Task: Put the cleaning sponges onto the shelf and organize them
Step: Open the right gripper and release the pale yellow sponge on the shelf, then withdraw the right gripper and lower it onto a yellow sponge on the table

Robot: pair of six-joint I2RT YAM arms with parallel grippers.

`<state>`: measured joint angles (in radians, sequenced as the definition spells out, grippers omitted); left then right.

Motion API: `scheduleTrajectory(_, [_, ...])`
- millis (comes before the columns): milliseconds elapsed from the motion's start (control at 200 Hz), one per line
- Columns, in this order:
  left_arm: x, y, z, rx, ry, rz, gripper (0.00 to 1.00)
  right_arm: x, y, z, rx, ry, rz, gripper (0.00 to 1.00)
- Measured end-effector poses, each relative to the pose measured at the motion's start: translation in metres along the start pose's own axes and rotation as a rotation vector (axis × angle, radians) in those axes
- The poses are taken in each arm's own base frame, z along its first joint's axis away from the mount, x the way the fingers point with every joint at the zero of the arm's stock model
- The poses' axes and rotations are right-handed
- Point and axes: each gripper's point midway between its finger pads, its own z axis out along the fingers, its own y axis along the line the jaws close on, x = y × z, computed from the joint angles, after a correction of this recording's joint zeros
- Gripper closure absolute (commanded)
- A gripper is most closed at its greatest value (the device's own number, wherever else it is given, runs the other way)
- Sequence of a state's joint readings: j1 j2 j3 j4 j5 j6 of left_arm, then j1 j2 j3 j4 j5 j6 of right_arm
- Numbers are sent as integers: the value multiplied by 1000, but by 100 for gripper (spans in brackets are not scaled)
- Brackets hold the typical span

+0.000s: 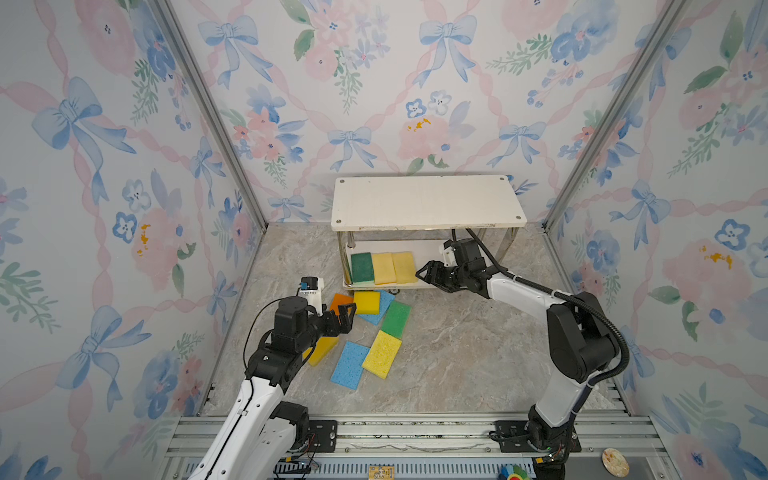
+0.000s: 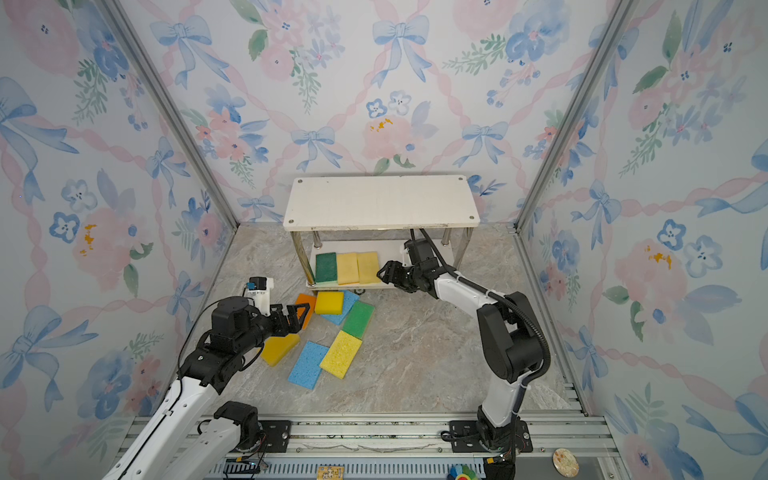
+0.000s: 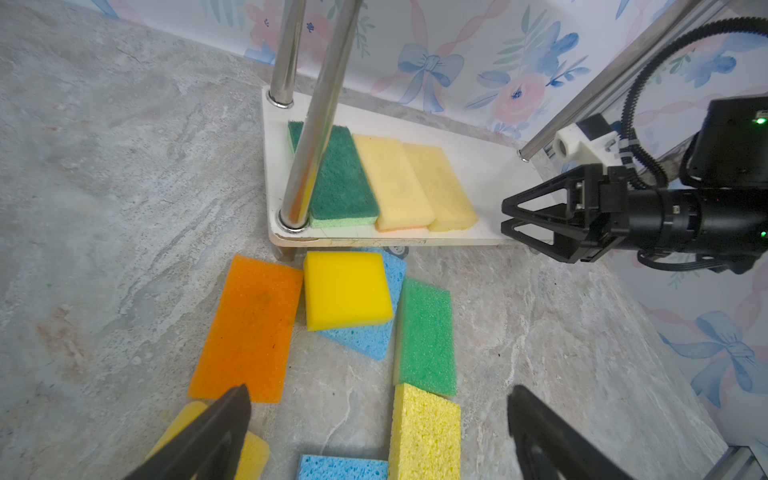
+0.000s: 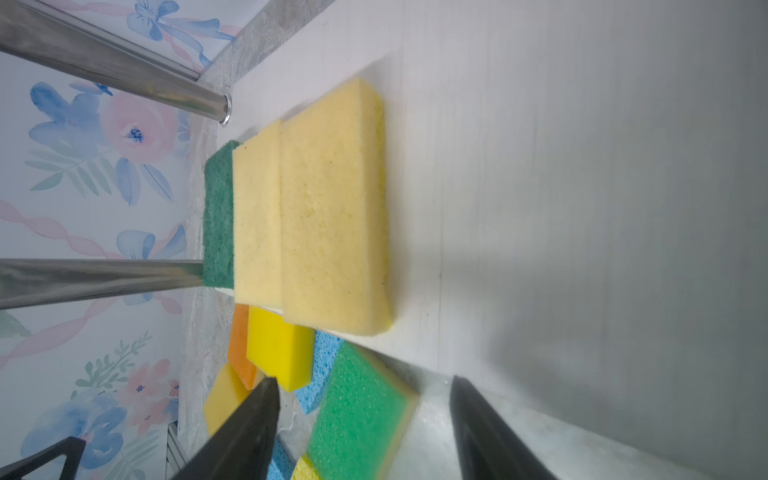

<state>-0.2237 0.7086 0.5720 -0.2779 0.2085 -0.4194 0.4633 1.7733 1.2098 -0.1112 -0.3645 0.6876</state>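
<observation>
The shelf stands at the back. Its lower board carries a dark green sponge and two pale yellow sponges side by side. Loose on the floor lie an orange sponge, a yellow one on top of a blue one, a light green one, a rough yellow one, another blue one and a gold one. My left gripper hangs open over the orange sponge's near end. My right gripper is open and empty, just right of the pale yellow sponges.
Chrome legs stand at the lower board's corners. Wallpapered walls with aluminium posts close in the left, right and back. A metal rail runs along the front edge. The right arm's cable passes under the top board.
</observation>
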Motion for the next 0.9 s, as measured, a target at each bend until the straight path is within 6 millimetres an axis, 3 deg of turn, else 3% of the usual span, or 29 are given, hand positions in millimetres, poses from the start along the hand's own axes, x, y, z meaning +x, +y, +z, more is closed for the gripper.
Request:
scheduleTrajectory(435, [13,-11,8,31,54,19,2,71,17,-69,52,-2,-177,29])
scheduleTrajectory(675, [30,-25,18,73,128,45,2,123,13,-78,86,77,-234,28])
scheduleTrajectory(900, [65,-49,32,146,262,92,2,155,26,-83,77,122,-214,27])
